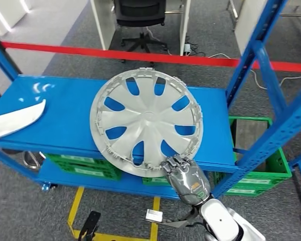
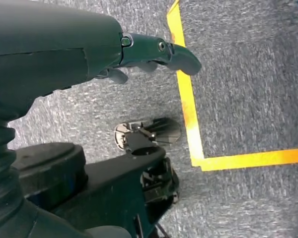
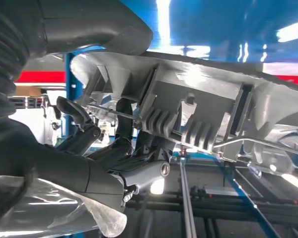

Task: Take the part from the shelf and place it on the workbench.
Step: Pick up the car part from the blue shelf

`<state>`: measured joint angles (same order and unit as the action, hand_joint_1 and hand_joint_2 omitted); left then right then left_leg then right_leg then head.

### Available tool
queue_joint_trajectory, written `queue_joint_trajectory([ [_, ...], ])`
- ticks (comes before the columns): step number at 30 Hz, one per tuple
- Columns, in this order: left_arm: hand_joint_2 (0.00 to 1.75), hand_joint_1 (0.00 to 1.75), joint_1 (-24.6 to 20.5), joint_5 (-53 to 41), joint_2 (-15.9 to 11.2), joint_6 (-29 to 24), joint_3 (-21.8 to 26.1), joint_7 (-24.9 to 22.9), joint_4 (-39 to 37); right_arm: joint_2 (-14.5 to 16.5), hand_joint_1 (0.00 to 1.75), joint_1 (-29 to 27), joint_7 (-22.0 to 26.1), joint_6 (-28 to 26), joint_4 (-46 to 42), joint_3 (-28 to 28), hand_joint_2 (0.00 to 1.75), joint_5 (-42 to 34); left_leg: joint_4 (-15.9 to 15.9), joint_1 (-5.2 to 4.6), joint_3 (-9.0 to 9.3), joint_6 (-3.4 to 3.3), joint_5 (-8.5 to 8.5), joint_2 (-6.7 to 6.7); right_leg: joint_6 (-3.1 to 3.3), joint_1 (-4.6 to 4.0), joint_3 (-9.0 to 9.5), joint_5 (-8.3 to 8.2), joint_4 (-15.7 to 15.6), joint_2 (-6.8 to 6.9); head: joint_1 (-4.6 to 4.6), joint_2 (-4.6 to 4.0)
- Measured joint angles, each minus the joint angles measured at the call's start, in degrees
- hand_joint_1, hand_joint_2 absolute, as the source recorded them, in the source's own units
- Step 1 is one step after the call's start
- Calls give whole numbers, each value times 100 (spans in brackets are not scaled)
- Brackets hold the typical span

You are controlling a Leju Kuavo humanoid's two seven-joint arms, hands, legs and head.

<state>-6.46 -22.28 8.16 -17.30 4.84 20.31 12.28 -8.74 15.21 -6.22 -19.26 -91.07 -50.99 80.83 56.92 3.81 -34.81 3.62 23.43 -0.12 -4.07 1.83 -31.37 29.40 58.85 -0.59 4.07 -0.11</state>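
Observation:
A large silver hubcap (image 1: 147, 120) lies on the blue shelf (image 1: 65, 115), its near rim sticking out past the shelf's front edge. My right hand (image 1: 185, 178) is at that near rim. In the right wrist view the hubcap's ribbed underside (image 3: 200, 99) sits between the thick thumb above and the dark fingers (image 3: 113, 148) below, so the right hand (image 3: 102, 163) grips the rim. My left hand (image 2: 102, 49) hangs over the carpet floor with its fingers stretched out and nothing in it.
A white curved part (image 1: 16, 120) lies at the shelf's left end. Green crates (image 1: 85, 165) stand on the level below, with another (image 1: 277, 170) at the right. A blue upright (image 1: 255, 65) rises right of the hubcap. Yellow tape (image 2: 188, 109) marks the floor.

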Motion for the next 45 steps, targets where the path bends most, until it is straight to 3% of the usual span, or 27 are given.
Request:
queue_joint_trajectory([
  [2, 175, 0, 6, -3, 16, -3, 1, 0, 0, -8, 175, 1, -6, -2, -2, 0, 175, -3, -61, 35, 9, 83, -32, 1, 192, -40, -12, -63, -84, -15, 39, 0],
  [3, 175, 0, 7, -3, 21, -3, 1, 0, 0, -9, 175, 2, -9, -2, -3, 0, 175, -3, 0, 41, -23, 90, 49, 4, 287, -47, -15, -103, -124, -11, 42, 0],
  [5, 175, 0, 7, -5, 20, -2, 1, 0, 0, -9, 175, 4, -13, -2, -5, 0, 175, -3, 535, 8, -233, 50, 440, 8, 434, -41, -35, -160, -170, 9, 52, 0],
  [7, 175, 0, 15, -10, 17, -2, 1, 0, 0, -9, 175, 1, -11, -2, -5, -1, 175, -3, 1334, -48, -511, 13, 840, 6, 487, -67, -79, -186, -165, 23, 52, 0],
  [8, 175, 0, 19, -12, 15, -2, 1, 0, 0, -9, 175, -4, -8, -2, -5, -2, 175, -3, 1568, -73, -568, -2, 909, 6, 494, -81, -103, -199, -155, 26, 52, 0],
  [9, 175, 0, 21, -13, 13, -2, 1, 0, 0, -9, 175, -12, -4, -2, -5, -3, 175, -3, 1591, -93, -526, -25, 870, 6, 492, -93, -122, -213, -148, 26, 63, 0],
  [11, 175, 0, 16, -15, 10, -3, 1, 0, 0, -9, 175, -22, 3, -2, -5, -4, 175, -2, 1021, -125, -155, -83, 575, 5, 471, -104, -153, -232, -124, 21, 89, 0],
  [13, 175, 0, 8, -21, 16, -3, 1, 2, 0, -9, 175, -21, 2, -2, -7, -4, 175, -2, 377, -157, 226, -121, 412, -5, 426, -131, -199, -236, -79, 13, 110, 0],
  [14, 175, 0, 6, -26, 20, -2, 1, 5, 0, -9, 175, -20, -1, -3, -8, -4, 175, -3, 217, -168, 303, -137, 410, -11, 398, -145, -224, -241, -52, 9, 116, 0],
  [17, 175, 0, 11, -35, 28, -3, 1, 13, 0, -13, 175, -21, -9, -5, -10, -4, 175, -4, 144, -188, 264, -236, 407, -11, 301, -134, -288, -268, -28, 5, 115, 0],
  [19, 175, 0, 6, -39, 32, -3, 1, 14, 0, -19, 175, -22, -11, -10, -10, -3, 175, -4, 118, -186, 217, -329, 343, 4, 249, -117, -413, -56, 205, 18, 101, 0],
  [22, 175, 0, 5, -48, 34, -3, 2, 15, 0, -20, 175, -27, -10, -15, -9, -3, 175, -3, 115, -211, 109, -408, 257, 18, 207, -115, -797, 570, 1268, 29, 84, 0],
  [23, 175, 0, 8, -50, 33, -3, 3, 15, 0, -21, 175, -31, -14, -15, -8, -3, 175, -3, 117, -229, 73, -419, 231, 21, 212, -116, -869, 663, 1525, 29, 84, 0],
  [24, 175, 0, 11, -52, 33, -3, 5, 14, 0, -23, 175, -33, -19, -15, -8, -3, 175, -3, 118, -250, 42, -425, 207, 22, 231, -120, -843, 645, 1576, 29, 85, 0],
  [25, 175, 0, 12, -57, 33, -3, 7, 14, 0, -26, 175, -34, -24, -15, -8, -2, 175, -3, 118, -275, 20, -428, 184, 22, 268, -131, -701, 527, 1393, 29, 86, 0],
  [28, 175, 0, 7, -72, 49, -3, 11, 15, 0, -28, 175, -23, -29, -19, -9, -1, 175, 5, 117, -330, -21, -410, 120, 22, 464, -211, 36, 150, 199, 43, 92, 0],
  [30, 175, 0, 0, -76, 61, -2, 16, 15, 0, -29, 175, -18, -27, -27, -12, 0, 175, 9, 113, -328, -50, -357, 63, 27, 514, -255, 237, 123, -158, 56, 91, 0],
  [33, 175, 0, 1, -87, 63, 2, 20, 15, 0, -31, 175, -20, -32, -34, -13, 0, 175, 8, 137, -322, -98, -263, 59, 26, 525, -229, 217, 4, -248, 65, 92, 0],
  [35, 175, 0, 4, -89, 56, 0, 24, 15, 0, -31, 175, -20, -34, -37, -12, 0, 175, 9, 510, -321, -238, -216, 398, 20, 575, -191, 158, -100, -300, 80, 104, 0],
  [37, 175, 0, 8, -89, 45, 1, 30, 15, 0, -31, 175, -24, -37, -42, -10, 0, 175, 10, 1238, -314, -459, -176, 873, 18, 603, -196, 52, -165, -286, 84, 111, 0],
  [38, 175, 0, 12, -89, 41, 1, 36, 15, 0, -31, 175, -29, -40, -43, -9, 0, 175, 10, 1527, -311, -519, -160, 999, 18, 599, -198, -1, -195, -274, 84, 110, 0],
  [39, 175, 0, 15, -89, 39, 2, 46, 15, 0, -31, 175, -35, -42, -43, -8, 0, 175, 10, 1645, -310, -497, -148, 1015, 18, 591, -198, -54, -224, -258, 83, 110, 0],
  [40, 175, 0, 16, -89, 39, 2, 56, 15, 0, -31, 175, -41, -44, -43, -8, 0, 175, 11, 1531, -308, -367, -142, 923, 18, 579, -196, -102, -248, -239, 80, 112, 0],
  [43, 175, 0, 13, -90, 41, 5, 77, 14, 0, -31, 175, -49, -46, -43, -8, 0, 175, 13, 430, -309, 340, -156, 568, 7, 526, -200, -208, -296, -166, 73, 109, 0],
  [45, 175, 0, 12, -91, 44, 11, 81, 13, 0, -31, 175, -45, -46, -44, -9, 0, 175, 14, 69, -327, 527, -206, 553, -13, 467, -218, -264, -334, -120, 71, 106, 0],
])
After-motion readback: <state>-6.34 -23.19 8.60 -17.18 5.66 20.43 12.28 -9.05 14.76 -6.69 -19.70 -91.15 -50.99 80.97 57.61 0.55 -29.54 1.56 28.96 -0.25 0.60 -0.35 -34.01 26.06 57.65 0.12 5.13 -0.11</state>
